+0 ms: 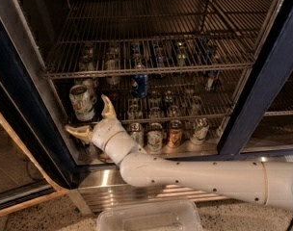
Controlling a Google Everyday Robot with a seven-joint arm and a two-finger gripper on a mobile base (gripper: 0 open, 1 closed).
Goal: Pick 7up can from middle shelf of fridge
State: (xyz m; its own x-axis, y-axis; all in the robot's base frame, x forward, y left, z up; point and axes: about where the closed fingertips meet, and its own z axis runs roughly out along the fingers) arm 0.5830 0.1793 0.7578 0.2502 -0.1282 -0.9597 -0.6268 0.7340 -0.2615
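Observation:
The 7up can (82, 102), pale with green lettering, stands upright at the left end of the middle shelf (211, 113), a wire rack in the fridge (264, 81). My gripper (86, 114) is open, just in front of and below the can. One finger (108, 108) points up to the can's right, the other finger (77, 132) points left below it. Neither finger clearly touches the can. My white arm (194, 174) reaches in from the lower right.
A blue Pepsi can (140, 84) stands further back on the same rack. Several cans (176, 133) line the fridge floor right of my wrist. The upper rack (151, 70) is empty. A clear plastic bin (149, 218) lies on the ground below the ribbed steel base (103, 179).

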